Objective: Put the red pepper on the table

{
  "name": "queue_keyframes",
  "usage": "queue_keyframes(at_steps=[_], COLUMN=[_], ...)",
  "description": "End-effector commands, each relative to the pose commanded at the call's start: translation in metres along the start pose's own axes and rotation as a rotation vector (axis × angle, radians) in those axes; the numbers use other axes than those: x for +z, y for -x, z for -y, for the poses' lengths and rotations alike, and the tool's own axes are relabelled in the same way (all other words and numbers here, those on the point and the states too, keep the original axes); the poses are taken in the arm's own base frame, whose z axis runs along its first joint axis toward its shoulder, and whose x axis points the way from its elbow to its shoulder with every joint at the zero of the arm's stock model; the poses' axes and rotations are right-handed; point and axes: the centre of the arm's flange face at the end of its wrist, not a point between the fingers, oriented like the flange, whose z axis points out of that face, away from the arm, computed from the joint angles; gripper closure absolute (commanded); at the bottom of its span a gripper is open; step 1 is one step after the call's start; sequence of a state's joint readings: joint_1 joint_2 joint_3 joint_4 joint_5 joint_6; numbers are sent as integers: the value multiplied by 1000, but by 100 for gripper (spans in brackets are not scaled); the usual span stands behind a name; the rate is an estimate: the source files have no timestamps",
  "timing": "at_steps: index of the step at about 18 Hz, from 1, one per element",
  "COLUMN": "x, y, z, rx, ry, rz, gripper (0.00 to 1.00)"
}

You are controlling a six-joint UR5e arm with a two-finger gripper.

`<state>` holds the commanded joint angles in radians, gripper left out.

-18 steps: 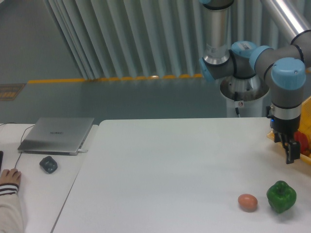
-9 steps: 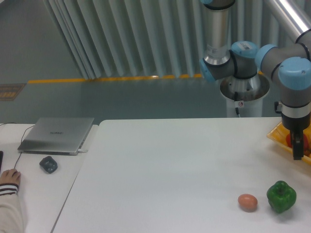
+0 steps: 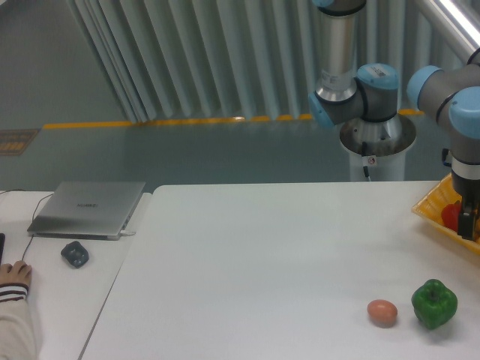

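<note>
White surface [image 3: 262, 255], grey slatted wall behind. Pepper [image 3: 450, 216] in yellow basket [image 3: 435, 214] at surface's right edge. Tool [image 3: 471, 223] beside pepper, cropped, opening can't tell. Egg [image 3: 382, 312], green pepper [image 3: 434, 304] near front.

The arm [image 3: 352, 75] is built of grey metal tubes joined by rounded joints with light blue caps. Its round silver base [image 3: 377, 139] carries a small red-and-white sticker, and the black gripper [image 3: 470, 217] sits at the wrist end.

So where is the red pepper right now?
The red pepper sits at the far right edge of the camera view, inside the yellow basket, right beside the pincer.
</note>
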<state>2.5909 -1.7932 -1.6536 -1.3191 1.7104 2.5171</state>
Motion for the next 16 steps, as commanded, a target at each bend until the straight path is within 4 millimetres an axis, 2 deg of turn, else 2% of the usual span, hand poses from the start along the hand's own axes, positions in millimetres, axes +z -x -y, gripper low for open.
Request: queue_keyframes(at_steps=[5, 12, 16], x=[13, 32, 36], y=[-31, -39, -40], z=[-23, -17, -15], rx=[114, 191, 189], ry=[-58, -95, -110], rz=[-23, -31, -32], gripper=[0, 0, 0])
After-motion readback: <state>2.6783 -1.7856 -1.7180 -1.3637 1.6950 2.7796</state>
